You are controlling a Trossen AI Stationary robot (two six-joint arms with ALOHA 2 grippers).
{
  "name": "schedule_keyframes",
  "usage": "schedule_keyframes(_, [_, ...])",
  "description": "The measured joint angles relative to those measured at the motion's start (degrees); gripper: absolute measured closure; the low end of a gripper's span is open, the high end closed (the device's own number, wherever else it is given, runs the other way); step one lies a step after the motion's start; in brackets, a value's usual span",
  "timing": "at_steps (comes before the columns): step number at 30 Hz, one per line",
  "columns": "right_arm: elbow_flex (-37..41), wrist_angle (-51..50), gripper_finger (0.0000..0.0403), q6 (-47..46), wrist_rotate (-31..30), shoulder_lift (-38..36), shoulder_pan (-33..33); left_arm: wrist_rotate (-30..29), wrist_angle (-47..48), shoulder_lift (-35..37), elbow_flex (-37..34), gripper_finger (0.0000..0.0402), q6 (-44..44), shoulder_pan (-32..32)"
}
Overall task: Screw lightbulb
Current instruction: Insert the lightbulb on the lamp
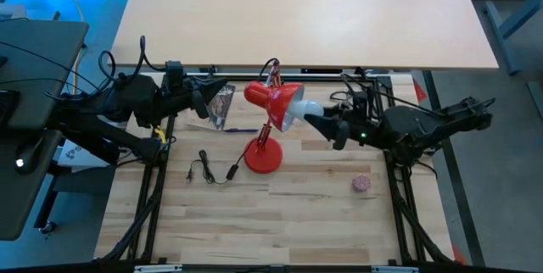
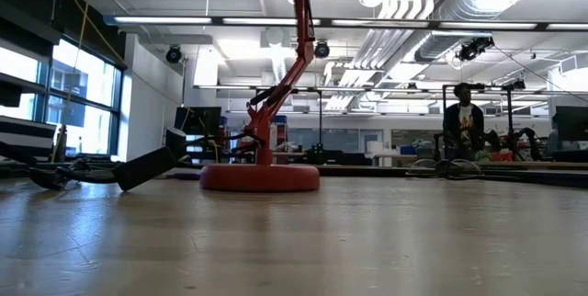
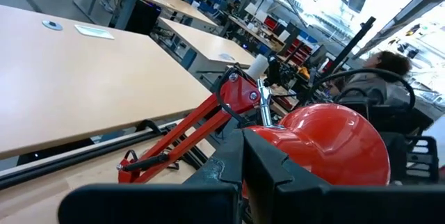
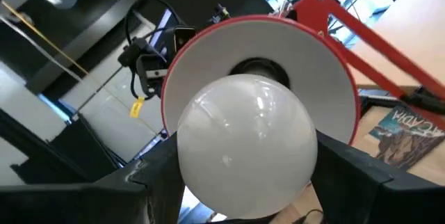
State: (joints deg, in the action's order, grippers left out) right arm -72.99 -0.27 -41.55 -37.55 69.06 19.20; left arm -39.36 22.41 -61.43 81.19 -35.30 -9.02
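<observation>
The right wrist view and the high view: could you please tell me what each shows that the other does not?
Only the right wrist view shows the dark socket inside the lamp shade, just beyond the lightbulb.

Only the high view shows the lamp's round base, a pink ball and a black cable.

Both show the right gripper holding the lightbulb at the shade's mouth.

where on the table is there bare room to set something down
Free: the near wooden stretch in front of the lamp base, between the black cable and the pink ball. Crowded: around the red shade, where the right gripper holds the lightbulb and the left gripper waits by a card.
</observation>
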Motion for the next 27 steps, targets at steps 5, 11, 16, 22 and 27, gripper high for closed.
schedule_keyframes(5, [0.0, 4.43, 0.0153, -1.75, -1.43, 3.29, 0.31, -0.02, 0.0, 0.0, 0.0, 0.0401, 0.46, 0.02])
schedule_keyframes(11, [0.0, 5.72, 0.015, -3.65, -4.18, 4.15, -0.2, 0.0, 0.0, 0.0, 0.0, 0.0401, 0.45, 0.04])
schedule_keyframes(16, [0.0, 5.72, 0.015, -3.51, -7.43, 4.15, 0.07, 0.0, 0.01, 0.0, 0.0, 0.0401, 0.51, 0.04])
schedule_keyframes(22, [0.0, 6.05, 0.0149, -3.88, -7.44, 5.56, 1.12, -0.37, 0.02, 0.0, 0.0, 0.0401, 0.71, 0.04])
schedule_keyframes(27, [0.0, 8.27, 0.0148, -3.4, -8.69, 6.25, 0.94, -1.76, 0.05, 0.0, 0.0, 0.0401, 2.14, 0.04])
